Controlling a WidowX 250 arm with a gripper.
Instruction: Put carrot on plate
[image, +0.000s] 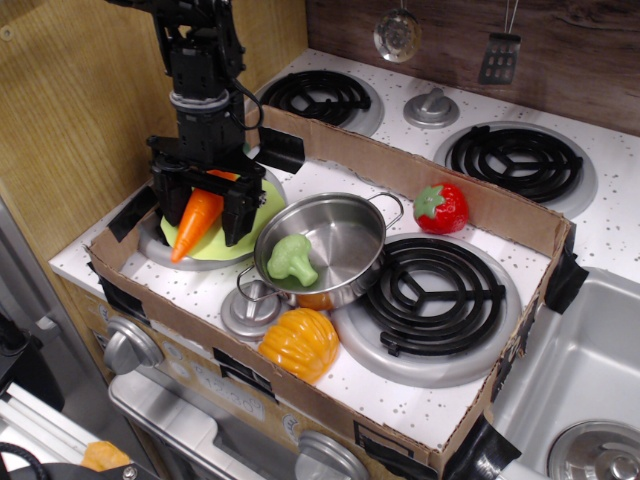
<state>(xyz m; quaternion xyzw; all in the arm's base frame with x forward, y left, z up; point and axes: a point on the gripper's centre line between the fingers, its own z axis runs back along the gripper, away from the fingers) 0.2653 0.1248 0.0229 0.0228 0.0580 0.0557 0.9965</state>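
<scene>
The orange carrot (194, 222) lies tilted on the lime-green plate (255, 211), which sits on the front-left burner inside the cardboard box. Its tip points down-left, over the plate's left rim. Its green top is hidden under the gripper. My black gripper (204, 212) stands straight above it, with one finger on each side of the carrot. The jaws are spread wider than the carrot, with a gap showing beside it. Part of the plate is hidden behind the fingers.
A steel pot (325, 245) holding green broccoli (291, 259) stands right next to the plate. An orange pumpkin (299, 343) lies in front, and a red strawberry (441, 207) at the back. The cardboard box wall (420, 170) surrounds the area. A wooden panel stands on the left.
</scene>
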